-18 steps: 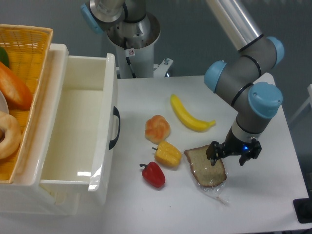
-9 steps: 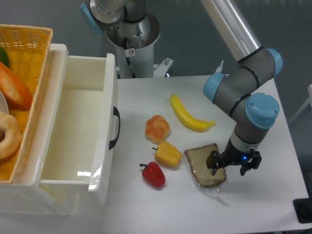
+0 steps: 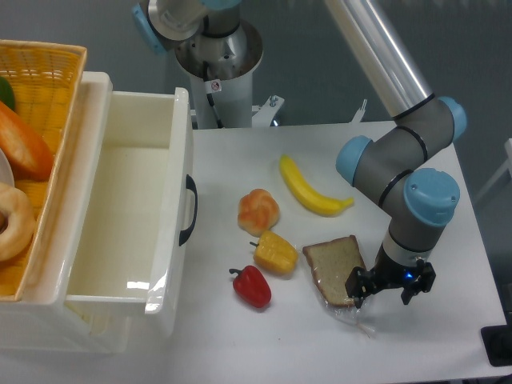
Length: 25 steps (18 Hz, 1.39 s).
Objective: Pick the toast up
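Your tool (image 3: 386, 288) sits low at the toast (image 3: 336, 268) lower corner, fingers spread; closing there may pinch only crinkly wrap and slip

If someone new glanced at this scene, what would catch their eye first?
Probably the grey and blue arm reaching down at the right, its hand low at the near edge of the wrapped toast. Next, the bright banana mid-table and the red pepper beside the open white drawer.
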Tool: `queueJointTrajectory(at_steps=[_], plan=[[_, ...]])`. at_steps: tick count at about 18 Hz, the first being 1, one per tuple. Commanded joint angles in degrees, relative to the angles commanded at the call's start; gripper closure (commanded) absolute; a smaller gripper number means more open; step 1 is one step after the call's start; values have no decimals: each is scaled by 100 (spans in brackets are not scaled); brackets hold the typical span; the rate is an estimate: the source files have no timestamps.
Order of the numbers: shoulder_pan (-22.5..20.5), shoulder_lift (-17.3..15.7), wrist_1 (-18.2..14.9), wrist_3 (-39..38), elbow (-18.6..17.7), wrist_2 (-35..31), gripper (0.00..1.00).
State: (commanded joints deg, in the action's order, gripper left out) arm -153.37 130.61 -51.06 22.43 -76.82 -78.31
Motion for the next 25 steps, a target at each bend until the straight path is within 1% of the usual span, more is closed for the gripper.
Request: queueJointTrajectory(at_steps=[2, 4, 10, 25], plan=[[9, 0, 0, -465, -9, 0, 0], [26, 0, 0, -661, -17, -9, 0], [123, 149, 9, -591, 9, -9, 0], [229, 299, 53, -512, 44, -70, 0]])
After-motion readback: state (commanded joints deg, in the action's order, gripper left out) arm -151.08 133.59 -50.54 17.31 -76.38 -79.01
